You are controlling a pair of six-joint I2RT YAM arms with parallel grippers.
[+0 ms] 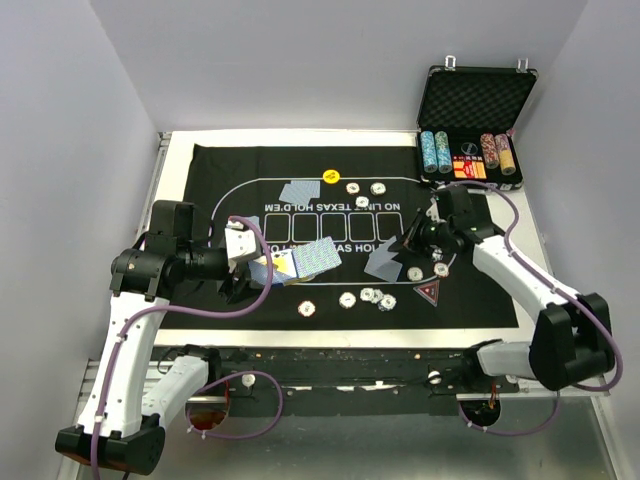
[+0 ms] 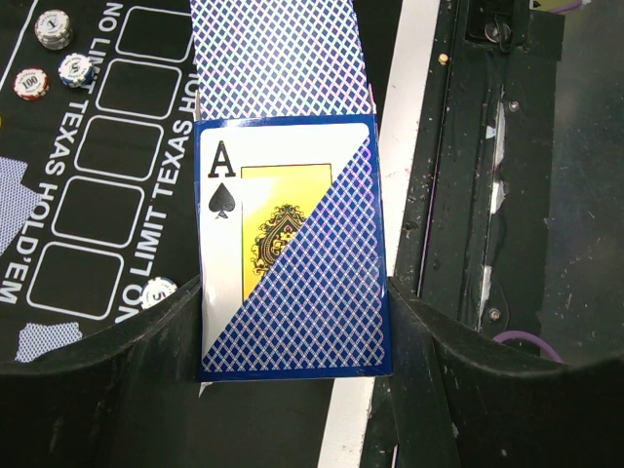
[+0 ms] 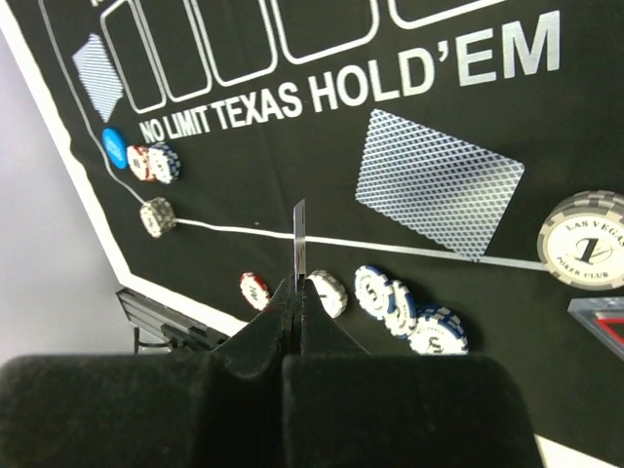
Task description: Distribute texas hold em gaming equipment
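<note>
My left gripper (image 2: 292,292) is shut on a blue card box (image 2: 292,253) printed with an ace of spades; a blue-backed card (image 2: 278,58) sticks out of its far end. From above, this gripper (image 1: 262,268) hovers over the mat's near left. My right gripper (image 3: 295,288) is shut on one playing card (image 3: 299,239) seen edge-on, above a row of chips (image 3: 375,292). From above, it (image 1: 425,237) is over the mat's right side. A card (image 3: 434,185) lies face down on the mat. A yellow button (image 1: 331,177), a blue button (image 3: 115,148) and a red triangular marker (image 1: 429,292) lie on the mat.
The black felt mat (image 1: 230,165) covers the table. An open case (image 1: 475,100) with chip stacks stands at the back right. More cards (image 1: 297,192) and chips (image 1: 352,186) lie at the far side, and a large chip (image 3: 583,241) lies by the marker. The table's near edge rail (image 2: 507,195) is close by.
</note>
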